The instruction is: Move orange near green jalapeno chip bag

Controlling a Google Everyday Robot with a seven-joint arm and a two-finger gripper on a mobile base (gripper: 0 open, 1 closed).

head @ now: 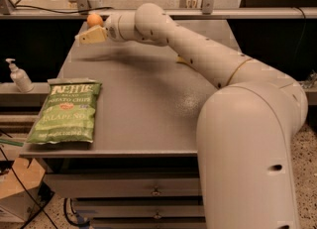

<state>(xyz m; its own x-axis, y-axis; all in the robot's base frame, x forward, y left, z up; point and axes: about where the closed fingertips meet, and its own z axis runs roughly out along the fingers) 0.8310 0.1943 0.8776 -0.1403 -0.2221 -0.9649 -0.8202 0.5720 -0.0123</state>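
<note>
The orange [94, 20] sits at the far left back corner of the grey table [148, 104]. My gripper [88, 35] is just in front of and below the orange, close to it, with the arm stretched across the table from the right. Whether it touches the orange I cannot tell. The green jalapeno chip bag [67, 111] lies flat at the table's front left edge, well apart from the orange.
A sliver of a yellow sponge [181, 60] shows behind my arm at the back right. A pump bottle [20, 77] stands on a ledge left of the table. Drawers [129, 188] are below the tabletop. A cardboard box [17, 193] lies on the floor at the lower left.
</note>
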